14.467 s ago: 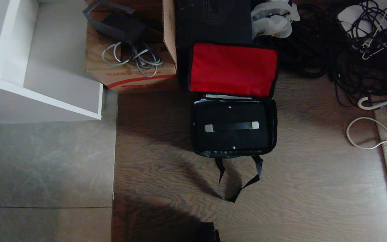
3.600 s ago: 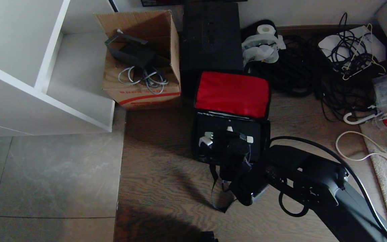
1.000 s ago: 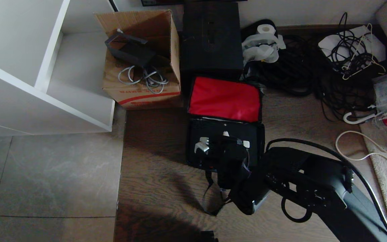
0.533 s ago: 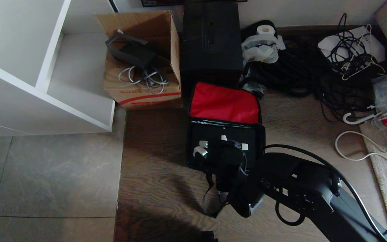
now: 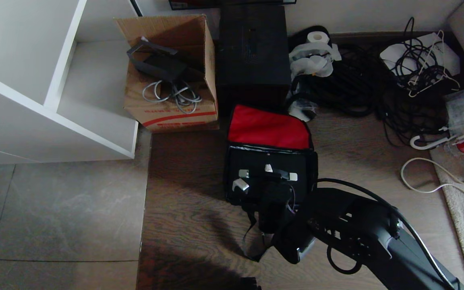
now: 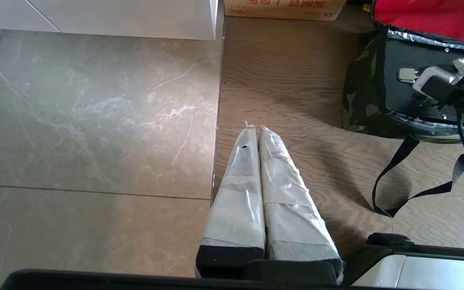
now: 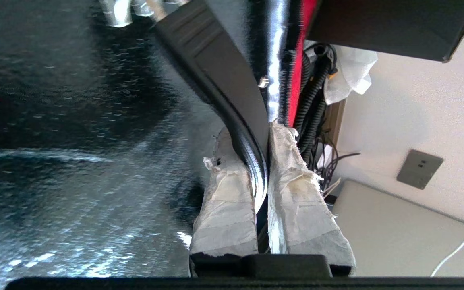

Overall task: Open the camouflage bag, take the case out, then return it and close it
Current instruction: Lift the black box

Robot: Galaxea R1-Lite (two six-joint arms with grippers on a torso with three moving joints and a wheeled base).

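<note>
The camouflage bag [image 5: 232, 189] sits open on the wood floor, its red-lined lid [image 5: 269, 128] folded back. Inside lies the black case [image 5: 256, 163], whose strap handle [image 5: 286, 175] has silver-white ends. My right gripper [image 5: 271, 180] reaches in from the near right and is shut on that strap handle [image 7: 216, 72]; the taped fingers [image 7: 228, 193] pinch it just above the glossy case [image 7: 75, 121]. My left gripper [image 6: 254, 131] hangs shut and empty over the floor, left of the bag [image 6: 361, 92].
A tall black box [image 5: 252, 48] stands right behind the bag, with a cardboard box [image 5: 167, 100] and a white shelf unit [image 5: 54, 80] to its left. Tangled cables [image 5: 377, 80] fill the back right. The bag's black straps [image 6: 393, 177] trail on the floor.
My right gripper has drawn back toward me with the handle in it. The bag and case have slid with it, away from the tall black box. The left arm has not moved.
</note>
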